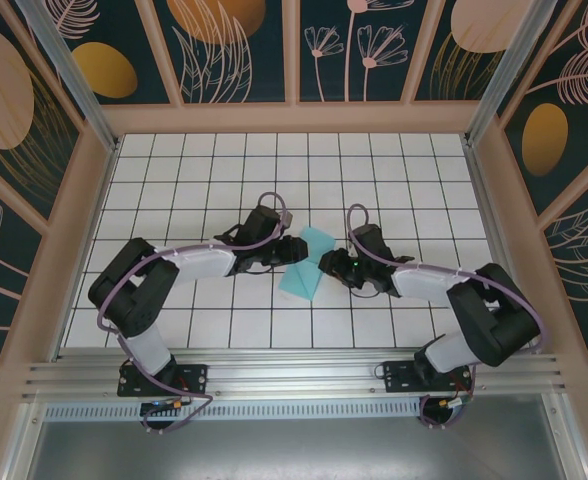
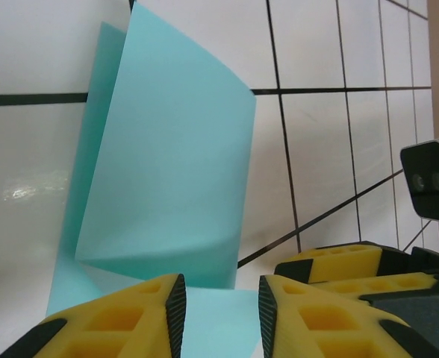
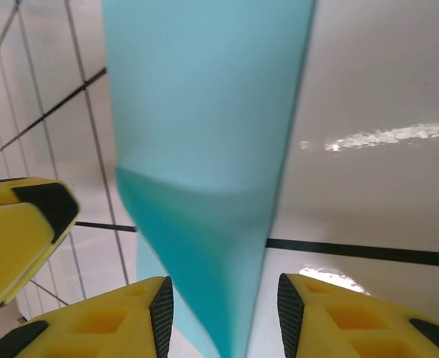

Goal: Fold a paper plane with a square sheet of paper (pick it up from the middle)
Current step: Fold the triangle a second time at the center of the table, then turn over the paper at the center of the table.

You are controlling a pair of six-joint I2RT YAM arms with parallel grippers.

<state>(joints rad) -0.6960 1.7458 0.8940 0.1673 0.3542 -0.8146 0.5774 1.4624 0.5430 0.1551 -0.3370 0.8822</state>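
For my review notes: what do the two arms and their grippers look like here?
The left arm and right arm match: bulky black joints, white link covers, lilac cables looped alongside. The left gripper and right gripper have yellow fingers with recessed pockets and black ribbed pads.

Square sheet of paper [image 1: 309,262] is light turquoise. Floor tiles [image 1: 194,170] white, black grid lines. Left gripper [image 2: 218,317] fingers [image 2: 122,324] yellow, black ribbed edges. Wall [image 1: 274,60] at 12 o'clock: dark teal, pale pink leaf prints.
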